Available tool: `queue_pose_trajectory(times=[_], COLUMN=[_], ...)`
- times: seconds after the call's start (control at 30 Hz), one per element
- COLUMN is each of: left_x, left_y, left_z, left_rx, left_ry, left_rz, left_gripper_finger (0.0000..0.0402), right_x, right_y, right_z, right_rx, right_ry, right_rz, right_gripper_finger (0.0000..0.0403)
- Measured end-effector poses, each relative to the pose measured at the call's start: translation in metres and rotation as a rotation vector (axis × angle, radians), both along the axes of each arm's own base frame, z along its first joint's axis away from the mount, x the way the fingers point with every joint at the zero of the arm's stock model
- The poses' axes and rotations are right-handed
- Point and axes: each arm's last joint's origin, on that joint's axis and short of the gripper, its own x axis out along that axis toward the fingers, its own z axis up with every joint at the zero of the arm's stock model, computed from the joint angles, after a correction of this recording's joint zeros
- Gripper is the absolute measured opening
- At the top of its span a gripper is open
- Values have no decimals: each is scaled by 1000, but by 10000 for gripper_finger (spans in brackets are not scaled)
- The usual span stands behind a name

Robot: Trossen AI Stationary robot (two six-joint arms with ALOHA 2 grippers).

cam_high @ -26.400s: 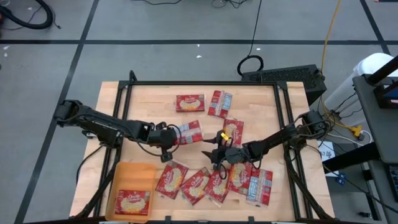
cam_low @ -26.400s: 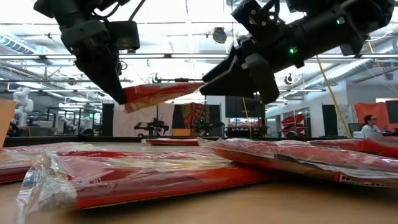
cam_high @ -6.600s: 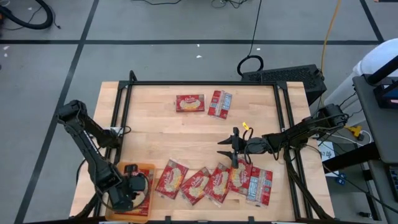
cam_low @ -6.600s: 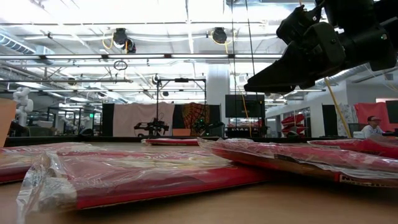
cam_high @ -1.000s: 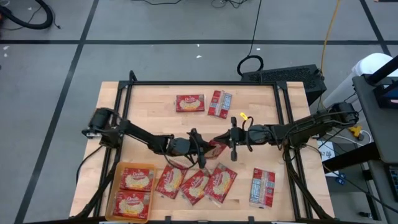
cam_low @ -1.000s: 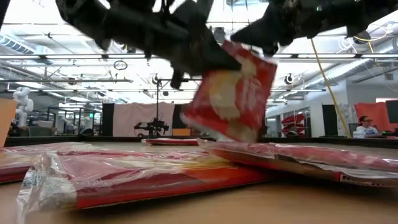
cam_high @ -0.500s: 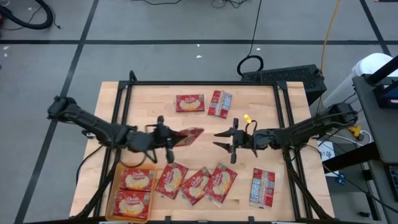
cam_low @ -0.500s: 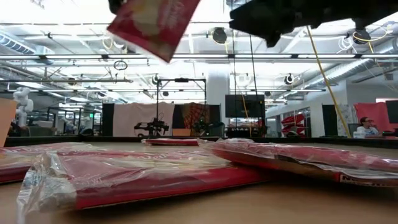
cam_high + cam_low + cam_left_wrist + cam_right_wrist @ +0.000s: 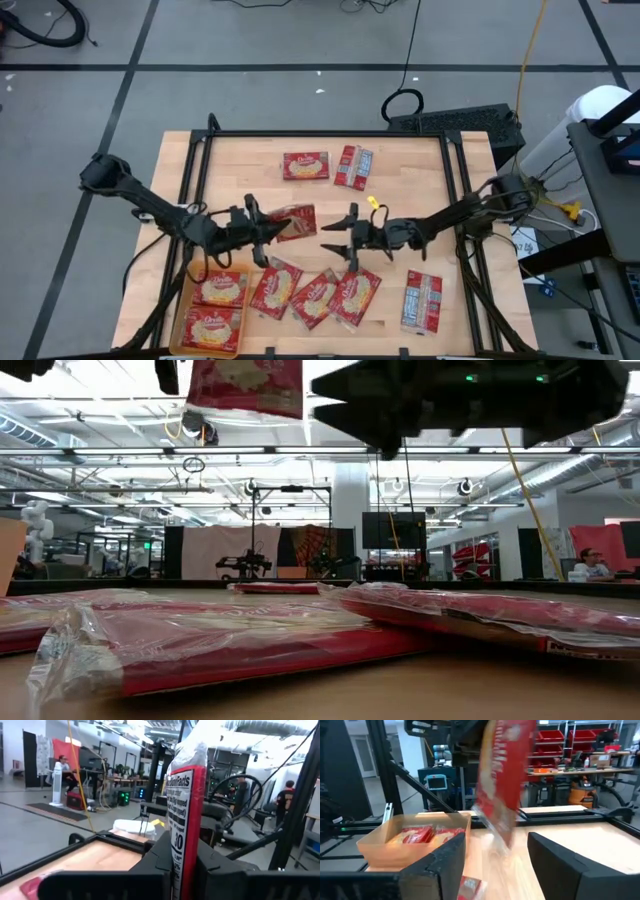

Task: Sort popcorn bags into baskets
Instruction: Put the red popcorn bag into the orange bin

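Note:
My left gripper (image 9: 266, 229) is shut on one red popcorn bag (image 9: 294, 221), held in the air over the table's middle. The bag shows edge-on in the left wrist view (image 9: 183, 815) and shows its broad face at the top of the low view (image 9: 245, 384). My right gripper (image 9: 336, 240) is open and empty, just right of that bag, its fingers (image 9: 445, 862) pointing at it. The orange basket (image 9: 190, 290) at the near left corner holds two bags lying flat. Several more bags lie flat on the table. My left gripper pinches the bag between its two fingers (image 9: 159, 862) at the bag's left end (image 9: 181, 870). The fingers lie about level and point toward the table's right. The bag sticks out past the fingertips toward my right gripper, tilted on edge and clear of the table.
Two bags (image 9: 305, 165) (image 9: 353, 167) lie at the far middle. Three bags (image 9: 275, 288) (image 9: 313, 298) (image 9: 353, 294) lie in a row at the near edge, and one (image 9: 420, 301) lies at the near right. A black frame (image 9: 320, 135) rims the table. A person (image 9: 594, 565) sits far behind.
The bag was between both grippers at the table's middle. My left gripper has carried it up and toward the table's left, and the bag has turned more on edge. My right gripper, apart from the bag, has followed a little toward the left and near edge.

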Motion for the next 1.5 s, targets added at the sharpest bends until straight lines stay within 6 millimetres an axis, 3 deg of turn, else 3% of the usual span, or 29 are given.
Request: queue_pose_trajectory(times=[0.27,0.4,0.6,0.73,0.97,1.07,1.27,1.5], left_x=[1,0,0,-4,-35,-38,-13,47], left_y=[-1,-2,-2,-8,-6,0,11,23], left_z=[2,3,3,4,27,36,46,48], left_rx=[47,75,88,113,69,10,-45,-43], left_ry=[-29,-32,-30,-14,-3,53,343,633], left_rz=[-87,-100,-101,-121,-138,-123,-104,-262], left_gripper_finger=[22,24,78,118,198,221,229,230], right_x=[41,47,45,41,13,1,-12,-14], right_y=[2,4,8,8,3,0,-2,-1], right_z=[10,14,18,20,23,22,5,2], right_rx=[-52,-78,-86,-76,-50,-11,12,34], right_ry=[-57,-76,-85,9,422,557,774,824], right_rz=[-25,-8,119,159,169,151,145,200], right_gripper_finger=[205,160,17,18,8,11,10,10])
